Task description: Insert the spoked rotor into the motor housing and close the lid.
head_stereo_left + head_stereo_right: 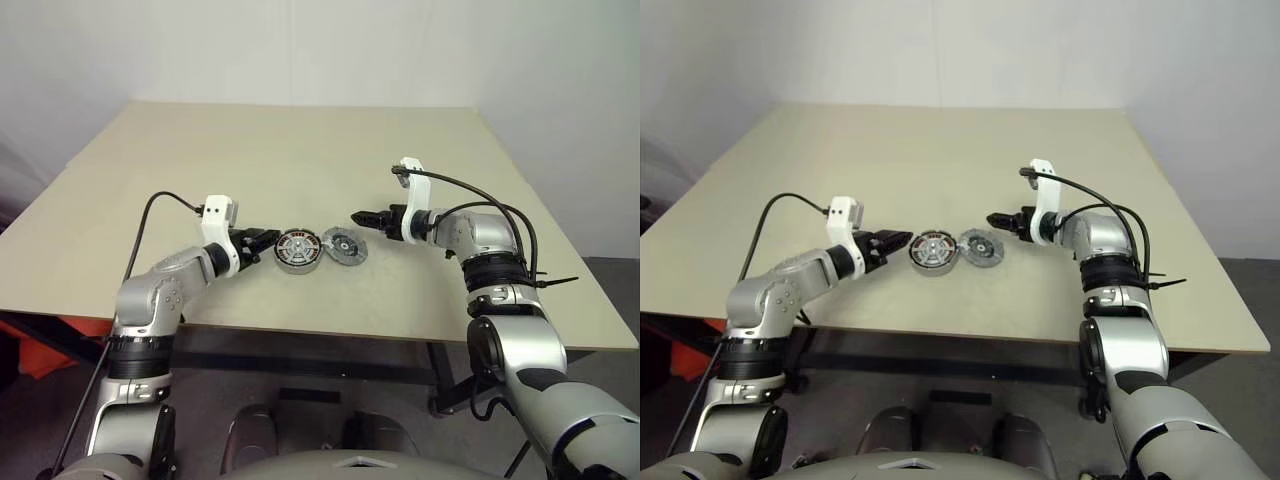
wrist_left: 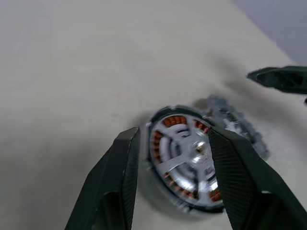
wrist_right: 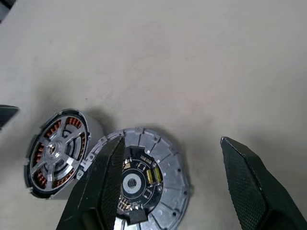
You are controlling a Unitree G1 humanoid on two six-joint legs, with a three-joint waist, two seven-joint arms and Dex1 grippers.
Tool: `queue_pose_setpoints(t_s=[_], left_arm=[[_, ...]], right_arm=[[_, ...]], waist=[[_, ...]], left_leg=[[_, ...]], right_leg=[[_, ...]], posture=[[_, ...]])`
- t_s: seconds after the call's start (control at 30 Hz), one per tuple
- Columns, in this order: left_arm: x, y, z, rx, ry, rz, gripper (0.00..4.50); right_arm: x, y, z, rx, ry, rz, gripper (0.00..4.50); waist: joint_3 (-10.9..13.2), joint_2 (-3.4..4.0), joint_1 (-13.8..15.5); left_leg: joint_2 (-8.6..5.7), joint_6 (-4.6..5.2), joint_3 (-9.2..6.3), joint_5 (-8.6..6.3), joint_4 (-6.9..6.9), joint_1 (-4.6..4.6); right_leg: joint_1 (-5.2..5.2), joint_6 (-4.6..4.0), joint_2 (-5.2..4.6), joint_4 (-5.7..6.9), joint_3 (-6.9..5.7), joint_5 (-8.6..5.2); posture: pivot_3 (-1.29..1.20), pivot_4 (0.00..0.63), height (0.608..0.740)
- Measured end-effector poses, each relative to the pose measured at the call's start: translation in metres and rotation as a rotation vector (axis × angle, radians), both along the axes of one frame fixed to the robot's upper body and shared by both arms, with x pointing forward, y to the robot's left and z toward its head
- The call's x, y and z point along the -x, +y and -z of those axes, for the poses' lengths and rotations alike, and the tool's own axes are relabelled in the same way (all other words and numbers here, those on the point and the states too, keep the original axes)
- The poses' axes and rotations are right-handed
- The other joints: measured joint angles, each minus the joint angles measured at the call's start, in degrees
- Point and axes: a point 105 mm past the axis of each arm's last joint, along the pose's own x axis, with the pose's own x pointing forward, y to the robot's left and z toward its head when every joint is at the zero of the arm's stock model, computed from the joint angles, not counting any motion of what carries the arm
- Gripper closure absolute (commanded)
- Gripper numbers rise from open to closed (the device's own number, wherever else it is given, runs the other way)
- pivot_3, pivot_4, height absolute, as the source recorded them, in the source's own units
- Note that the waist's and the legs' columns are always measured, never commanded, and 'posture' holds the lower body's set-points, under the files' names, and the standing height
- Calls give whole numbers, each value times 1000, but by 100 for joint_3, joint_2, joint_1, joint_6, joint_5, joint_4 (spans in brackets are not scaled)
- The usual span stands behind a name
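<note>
The motor housing point(image 1: 297, 249), a silver ring with copper windings, lies flat near the table's front edge. The shiny spoked rotor point(image 3: 56, 152) sits inside it, its spokes over the windings. Right beside it lies the lid point(image 1: 343, 245), a dull grey notched disc with a dark centre, flat on the table. My left gripper point(image 1: 268, 238) is open just left of the housing, and in the left wrist view its fingers point(image 2: 122, 167) frame the housing point(image 2: 184, 158). A little above and right of the lid, my right gripper point(image 1: 360, 217) hangs open with nothing between its fingers point(image 3: 244, 177).
The beige table point(image 1: 300, 150) stretches far behind the parts, and its front edge runs just below them. A pale wall stands behind the table. An orange object point(image 1: 30, 355) lies on the floor under the table's left side.
</note>
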Motion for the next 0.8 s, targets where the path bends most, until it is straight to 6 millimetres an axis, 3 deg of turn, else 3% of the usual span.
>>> queue_pose_setpoints(t_s=[0.2,0.37,0.5,0.8], left_arm=[[-4,-9,12,133,115,9,2100],[-6,-8,17,109,167,-12,2100],[-8,-3,26,61,216,-50,2100],[-1,-7,16,115,163,-27,2100]], right_arm=[[12,10,10,-24,20,5,955],[13,11,5,-26,2,20,955],[13,13,2,-34,-10,25,955],[12,12,2,-32,-15,34,955]], waist=[[0,0,12],[-3,5,28],[-6,13,28],[-6,14,21]], left_leg=[[-3,-1,0,1,-7,-5],[-8,-1,0,1,-9,12],[-10,2,-1,-1,-34,86],[-12,-17,-2,11,-66,83]], right_leg=[[-3,0,-1,-5,0,0],[13,5,-6,-7,0,-3],[75,51,-6,-25,1,-29],[69,51,-6,-41,0,-31]], posture=[[0,0,740],[0,0,740],[0,0,740],[0,0,740]])
